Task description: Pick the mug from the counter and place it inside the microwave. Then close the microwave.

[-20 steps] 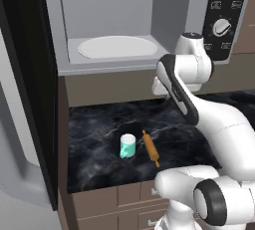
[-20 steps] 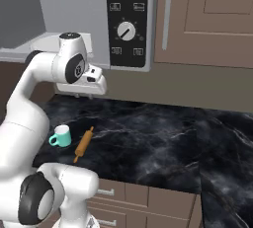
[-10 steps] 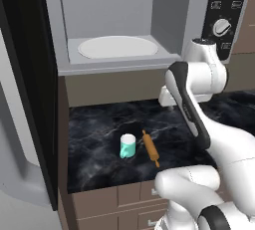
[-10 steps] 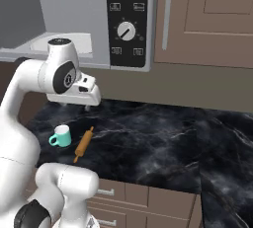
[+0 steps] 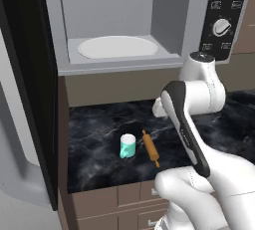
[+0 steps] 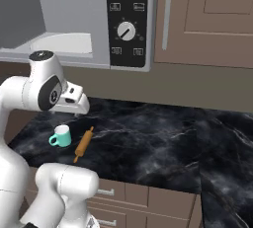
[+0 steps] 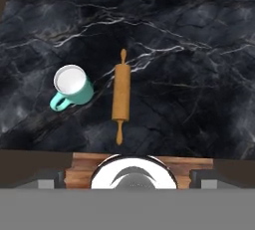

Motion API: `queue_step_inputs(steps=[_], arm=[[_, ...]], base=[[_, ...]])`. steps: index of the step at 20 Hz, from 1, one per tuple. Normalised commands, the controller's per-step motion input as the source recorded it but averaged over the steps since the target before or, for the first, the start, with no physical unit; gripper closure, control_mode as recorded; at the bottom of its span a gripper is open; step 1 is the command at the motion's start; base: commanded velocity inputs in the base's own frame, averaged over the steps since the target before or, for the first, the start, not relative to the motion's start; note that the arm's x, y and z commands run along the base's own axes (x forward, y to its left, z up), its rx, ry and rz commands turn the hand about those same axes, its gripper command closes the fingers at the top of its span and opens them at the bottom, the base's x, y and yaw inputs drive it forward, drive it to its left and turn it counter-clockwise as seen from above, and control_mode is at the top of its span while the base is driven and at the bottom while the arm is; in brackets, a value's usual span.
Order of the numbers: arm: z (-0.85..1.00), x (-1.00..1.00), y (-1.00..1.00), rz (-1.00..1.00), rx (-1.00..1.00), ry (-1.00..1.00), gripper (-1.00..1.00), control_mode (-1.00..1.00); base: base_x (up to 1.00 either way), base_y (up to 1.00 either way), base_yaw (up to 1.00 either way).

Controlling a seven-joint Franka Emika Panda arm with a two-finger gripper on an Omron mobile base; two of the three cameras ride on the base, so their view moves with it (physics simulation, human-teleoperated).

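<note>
Two items near table (image 5: 104, 169) front edge: mug (image 5: 127, 146) upright beside rolling pin (image 5: 151, 148); end effector (image 6: 78, 107) fingers apart, empty, positioned above for descent.

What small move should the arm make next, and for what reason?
Probably shift the open gripper sideways over the mug and start down. The mug stands upright on the counter, ungrasped, off-centre in the hand view; the rolling pin lies close beside it.
</note>
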Motion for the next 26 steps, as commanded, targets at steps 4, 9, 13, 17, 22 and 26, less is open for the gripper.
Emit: queue_step_inputs(steps=[4, 9, 13, 17, 22, 26], arm=[[-0.05, 0.0, 0.56, -0.05, 0.0, -0.06, -1.0, -1.0], [-0.06, 0.0, 0.43, -0.1, 0.0, 0.0, -1.0, -1.0], [0.0, 0.03, 0.23, -0.12, 0.0, 0.0, -1.0, -1.0], [-0.03, 0.23, 0.09, -0.14, 0.06, 0.0, -1.0, -1.0], [-0.08, 0.34, 0.08, -0.15, 0.09, 0.0, -1.0, -1.0], [-0.23, 0.18, 0.0, -0.05, 0.13, 0.01, -1.0, -1.0]], base=[[0.0, 0.0, 0.0], [0.0, 0.0, 0.0], [0.0, 0.0, 0.0], [0.0, 0.0, 0.0], [0.0, 0.0, 0.0], [0.0, 0.0, 0.0]])
